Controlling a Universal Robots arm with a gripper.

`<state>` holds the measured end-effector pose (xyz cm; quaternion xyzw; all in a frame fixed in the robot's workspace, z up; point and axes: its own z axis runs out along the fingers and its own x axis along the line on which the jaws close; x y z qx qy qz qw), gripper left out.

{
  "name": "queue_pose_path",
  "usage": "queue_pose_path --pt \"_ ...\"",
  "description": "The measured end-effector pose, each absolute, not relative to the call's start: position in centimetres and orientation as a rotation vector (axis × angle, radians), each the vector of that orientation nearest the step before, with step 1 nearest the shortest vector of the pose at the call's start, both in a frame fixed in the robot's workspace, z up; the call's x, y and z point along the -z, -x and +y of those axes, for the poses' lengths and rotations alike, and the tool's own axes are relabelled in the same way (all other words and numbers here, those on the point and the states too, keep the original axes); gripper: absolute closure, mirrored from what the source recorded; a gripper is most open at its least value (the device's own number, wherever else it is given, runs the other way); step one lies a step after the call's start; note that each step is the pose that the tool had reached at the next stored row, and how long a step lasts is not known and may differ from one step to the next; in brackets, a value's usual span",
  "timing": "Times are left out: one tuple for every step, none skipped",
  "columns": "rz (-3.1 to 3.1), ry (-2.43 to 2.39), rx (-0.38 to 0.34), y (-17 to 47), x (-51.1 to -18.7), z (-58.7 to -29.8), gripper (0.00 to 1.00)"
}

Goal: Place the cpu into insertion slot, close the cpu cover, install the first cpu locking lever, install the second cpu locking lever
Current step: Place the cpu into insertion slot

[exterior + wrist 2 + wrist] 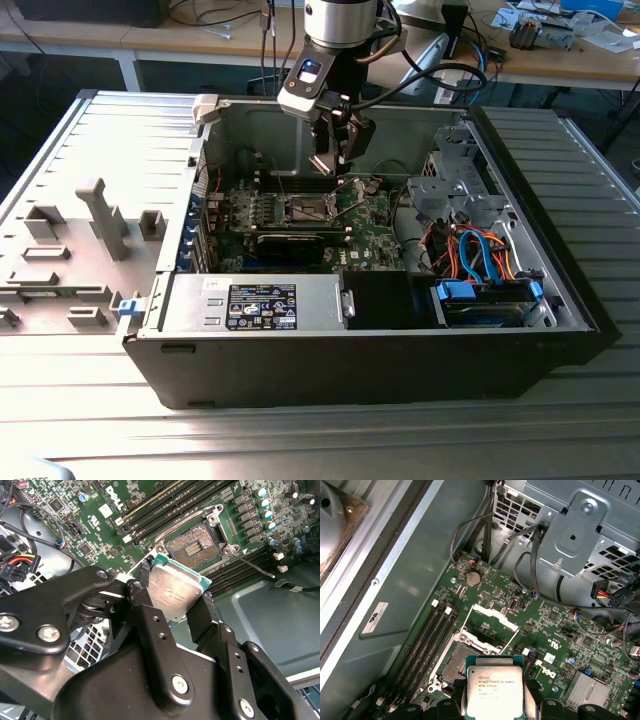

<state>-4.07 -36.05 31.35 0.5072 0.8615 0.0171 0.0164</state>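
The cpu (175, 592) has a silvery-beige metal top with a dull, faintly mottled sheen, edged by green laminate. The gripper (176, 585) looks like matt black metal – its fingers (152, 630) are smooth and set with bright steel screws (180, 684). The insertion slot (194, 544) has a shiny silver metal rim around a dark, finely pinned centre. The cpu cover (492, 616) is thin bare metal, pale and reflective. The motherboard (560, 630) is glossy green lacquered board. The computer case (350, 370) is grey satin sheet metal inside — black and matt on its outer wall. The table (300, 440) is ribbed, dull grey metal
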Motion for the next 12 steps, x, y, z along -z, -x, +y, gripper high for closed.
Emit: queue_pose_path --pt "2.678 -1.578 -0.053 4.07 -31.35 -36.05 0.46" --pt "2.678 -1.578 -0.053 4.07 -31.35 -36.05 0.46" --pt "2.678 -1.579 -0.053 4.07 -31.35 -36.05 0.46" --pt "2.677 -1.579 -0.053 4.07 -31.35 -36.05 0.46" --pt "2.677 -1.58 -0.053 4.07 -31.35 -36.05 0.46" --pt "2.677 -1.58 -0.053 4.07 -31.35 -36.05 0.46" --pt "2.676 -1.581 -0.053 4.07 -31.35 -36.05 0.46" --pt "2.676 -1.582 -0.053 4.07 -31.35 -36.05 0.46" --pt "2.675 -1.582 -0.053 4.07 -31.35 -36.05 0.46" --pt "2.674 -1.584 -0.053 4.07 -31.35 -36.05 0.46" --pt "2.674 -1.585 -0.053 4.07 -31.34 -36.05 0.46" --pt "2.674 -1.585 -0.053 4.07 -31.34 -36.05 0.46"
